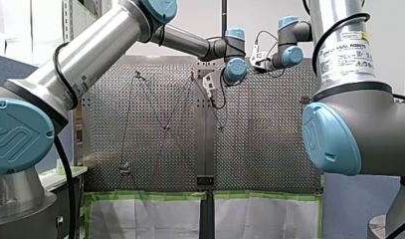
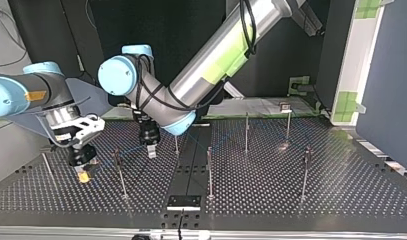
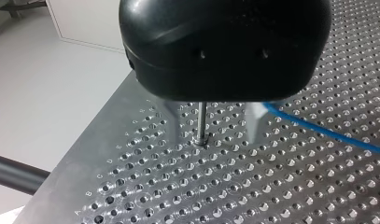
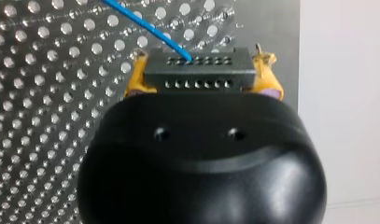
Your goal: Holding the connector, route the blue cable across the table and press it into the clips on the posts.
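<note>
- Perforated table [image 2: 341, 190]: metal, runs under the whole work area.
- Left arm [image 2: 216, 55]: reaches low over the table's middle.
- Right arm [image 2: 31, 92]: comes in at the top view's left.
- Posts [image 2: 209, 170]: thin upright rods, well apart. Their clips are too small to make out.
- Blue cable [image 4: 141, 23]: runs from the connector, passes just beside the left gripper, and zigzags post to post in the front view. It looks light and limp, so I'd expect slack to sag. It is best guided close to a clip.
- Left gripper [image 2: 151, 150]: released, its metal fingers [image 3: 255, 119] astride one post and grasping nothing.
- Right gripper [image 4: 200, 77]: clenched, with its yellow pads [image 4: 134, 79] on the connector's ends.
- Connector [image 4: 199, 70]: small dark block with rows of holes. It seems rigid, and I judge it the soundest handhold.
</note>
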